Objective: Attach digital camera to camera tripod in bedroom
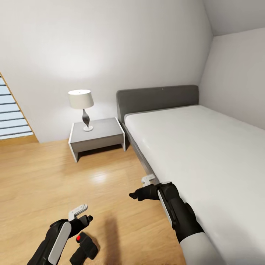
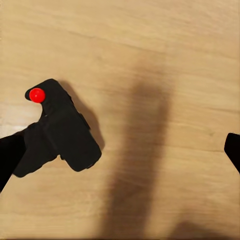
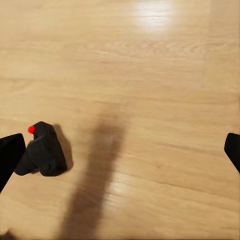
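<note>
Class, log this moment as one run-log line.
camera: on floor, ungrasped | left claw: open above it | right claw: open | tripod: unseen

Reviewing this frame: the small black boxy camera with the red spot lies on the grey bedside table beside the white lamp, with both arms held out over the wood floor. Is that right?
Not quite. The small black boxy camera with the red spot lies on the light wood plank floor, near the left tool, as the head view shows. The grey bedside table carries the white lamp, and both arms are held out over the floor.
</note>
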Robot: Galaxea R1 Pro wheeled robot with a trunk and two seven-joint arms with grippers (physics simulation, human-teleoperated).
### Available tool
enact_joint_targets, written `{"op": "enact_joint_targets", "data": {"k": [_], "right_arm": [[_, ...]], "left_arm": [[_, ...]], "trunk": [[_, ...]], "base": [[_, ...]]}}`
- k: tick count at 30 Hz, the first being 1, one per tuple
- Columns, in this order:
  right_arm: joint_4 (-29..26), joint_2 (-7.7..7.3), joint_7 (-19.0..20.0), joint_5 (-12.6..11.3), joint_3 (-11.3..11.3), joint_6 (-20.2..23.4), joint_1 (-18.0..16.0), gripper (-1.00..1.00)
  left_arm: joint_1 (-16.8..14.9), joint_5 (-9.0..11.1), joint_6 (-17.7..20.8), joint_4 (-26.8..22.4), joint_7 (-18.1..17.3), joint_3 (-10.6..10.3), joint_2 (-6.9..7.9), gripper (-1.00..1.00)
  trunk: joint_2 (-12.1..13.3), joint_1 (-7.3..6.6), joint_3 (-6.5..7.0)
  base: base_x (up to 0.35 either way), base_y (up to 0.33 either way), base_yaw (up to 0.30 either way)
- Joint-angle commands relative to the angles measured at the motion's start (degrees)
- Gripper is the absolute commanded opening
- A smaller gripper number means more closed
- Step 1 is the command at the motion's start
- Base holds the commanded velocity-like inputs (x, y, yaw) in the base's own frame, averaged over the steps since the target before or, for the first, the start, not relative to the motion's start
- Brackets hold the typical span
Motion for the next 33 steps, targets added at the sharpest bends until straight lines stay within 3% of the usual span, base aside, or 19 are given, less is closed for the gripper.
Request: {"op": "enact_joint_targets", "data": {"k": [1, 33], "right_arm": [[-0.05, 0.02, 0.46, 0.59, -0.04, 0.14, -0.03, 1.00], [0.26, 0.02, 0.41, 0.61, -0.11, 0.07, -0.03, 1.00]], "left_arm": [[-0.02, 0.61, 0.20, -0.06, 0.48, 0.00, 0.00, 1.00], [-0.02, 0.61, 0.16, -0.50, 0.69, 0.00, -0.51, 1.00]], "trunk": [[-0.04, 0.01, -0.28], [-0.47, 0.84, -7.37]], "base": [[0.000, 0.000, 0.000], [0.000, 0.000, 0.000]]}}
